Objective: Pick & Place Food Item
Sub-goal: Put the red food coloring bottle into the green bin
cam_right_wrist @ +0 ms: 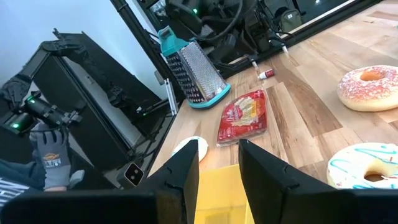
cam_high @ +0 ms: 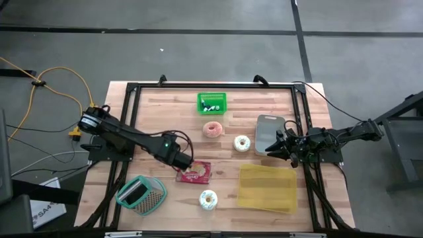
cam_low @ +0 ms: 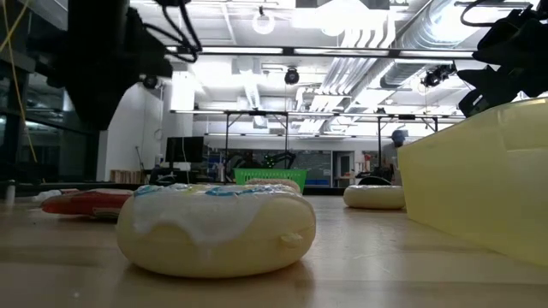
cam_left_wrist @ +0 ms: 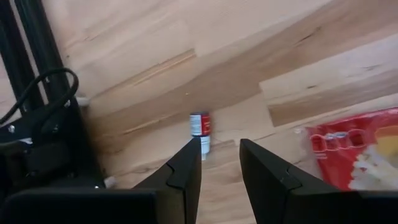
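On a wooden table (cam_high: pixel 225 132) framed by black rails, largest item first:

1. Yellow tray (cam_high: pixel 268 188), near the front right edge; nothing visible in it. Bare wood lies behind it and to its left.
2. Teal-framed grater (cam_high: pixel 141 194), lying at the front left corner, just beside the frame rail.
3. Grey slab (cam_high: pixel 269 132), at the right side behind the yellow tray, partly under the right arm's tip.
4. Green basket (cam_high: pixel 212 102), near the back edge at centre; small white and dark pieces inside, too small to tell what.
5. Red snack packet (cam_high: pixel 195 172), the food item under the left arm, flat on the wood between grater and tray. In the left wrist view it lies just beside the fingers, not between them.
6. Pink doughnut (cam_high: pixel 213 129), in front of the basket, open wood around it.
7. White doughnut with teal stripes (cam_high: pixel 242 142), between pink doughnut and grey slab.
8. Second white doughnut (cam_high: pixel 208 199), near the front edge, left of the tray.
9. Small red-and-white tube (cam_left_wrist: pixel 199 129), on bare wood beyond the left fingers.

Left gripper (cam_left_wrist: pixel 219 163): at the packet's left edge, fingers narrowly parted, holding nothing.
Right gripper (cam_right_wrist: pixel 219 163): well above the slab's right side, fingers narrowly parted, empty.
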{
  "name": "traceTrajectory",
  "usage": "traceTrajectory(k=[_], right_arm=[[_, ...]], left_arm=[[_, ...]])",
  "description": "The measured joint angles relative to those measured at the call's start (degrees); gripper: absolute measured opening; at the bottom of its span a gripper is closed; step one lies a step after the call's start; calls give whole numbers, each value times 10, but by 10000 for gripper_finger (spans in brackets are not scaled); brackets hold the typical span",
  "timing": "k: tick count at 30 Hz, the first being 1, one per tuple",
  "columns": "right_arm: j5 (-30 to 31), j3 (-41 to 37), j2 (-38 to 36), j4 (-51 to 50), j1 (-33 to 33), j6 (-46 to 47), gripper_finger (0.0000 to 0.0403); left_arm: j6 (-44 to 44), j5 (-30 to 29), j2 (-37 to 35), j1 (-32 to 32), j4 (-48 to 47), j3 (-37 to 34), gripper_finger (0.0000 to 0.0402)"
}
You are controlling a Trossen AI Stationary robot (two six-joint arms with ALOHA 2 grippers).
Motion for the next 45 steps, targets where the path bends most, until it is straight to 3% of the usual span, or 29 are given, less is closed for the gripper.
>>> traceTrajectory(k=[10, 17, 25, 45], right_arm=[[0, 0, 0, 0, 0, 0, 100], [0, 0, 0, 0, 0, 0, 100], [0, 0, 0, -1, 0, 0, 100], [0, 0, 0, -1, 0, 0, 100]], left_arm=[[-2, 20, -22, 0, 48, -57, 103], [2, 21, -93, 5, 56, -109, 103], [20, 49, -177, 29, 138, -198, 103], [20, 85, -178, 35, 290, -307, 103]])
